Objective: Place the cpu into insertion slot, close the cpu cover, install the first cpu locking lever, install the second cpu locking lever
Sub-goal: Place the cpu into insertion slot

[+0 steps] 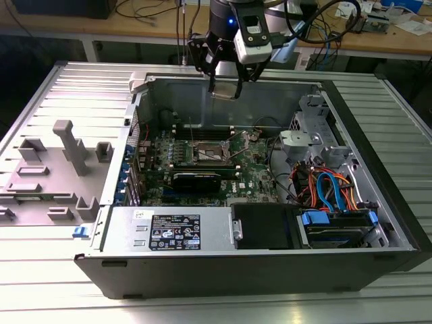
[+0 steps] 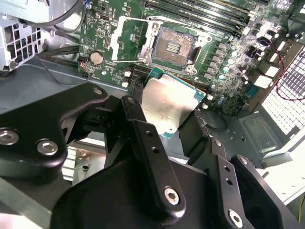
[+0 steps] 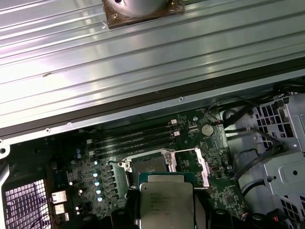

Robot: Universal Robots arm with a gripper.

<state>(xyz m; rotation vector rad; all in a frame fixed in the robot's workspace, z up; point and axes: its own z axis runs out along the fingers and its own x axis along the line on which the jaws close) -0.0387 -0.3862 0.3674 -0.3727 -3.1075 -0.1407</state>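
Hand (image 1: 224, 88) gripping the cpu (image 2: 167, 106) flat by its edges; the uncovered insertion slot (image 2: 174, 47) lies below, well apart.

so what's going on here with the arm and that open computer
The robot's claw grips the cpu by its edges, up in the air over the open computer case. The insertion slot on the green motherboard is bare, and the cpu cover is flipped open beside it.
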